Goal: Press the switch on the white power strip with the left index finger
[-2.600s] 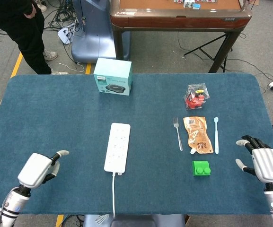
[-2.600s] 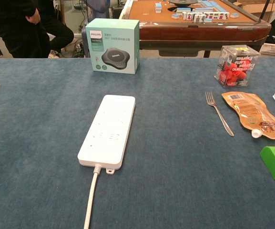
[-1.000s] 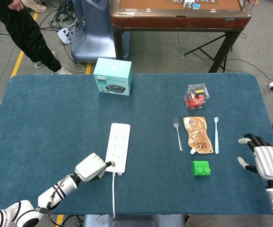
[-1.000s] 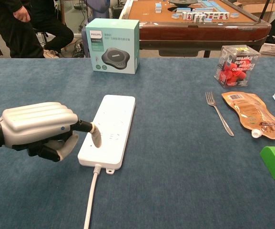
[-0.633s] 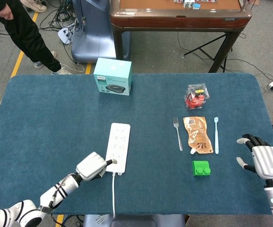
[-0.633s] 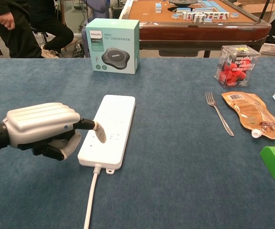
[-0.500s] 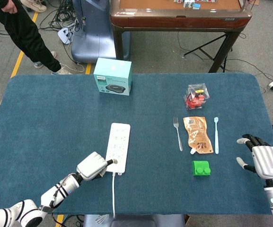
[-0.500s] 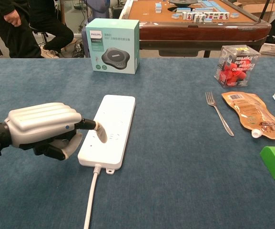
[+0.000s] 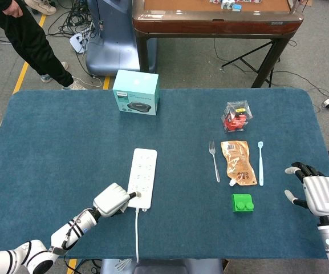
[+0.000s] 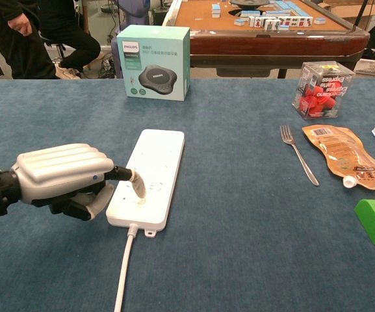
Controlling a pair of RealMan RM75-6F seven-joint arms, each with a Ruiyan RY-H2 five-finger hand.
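Now the clenched left hand (image 10: 60, 179) touches the power strip (image 10: 149, 177) beside it.

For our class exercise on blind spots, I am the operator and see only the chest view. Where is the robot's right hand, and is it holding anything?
Observer: The right hand shows in the head view only, at the table's right edge, fingers apart, holding nothing.
Operator: What lies closest to it?
Observer: The toothbrush, and nearer the robot the green block; it touches neither.
Operator: And the left arm?
Observer: It reaches from the table's near left corner to the left hand at the power strip.
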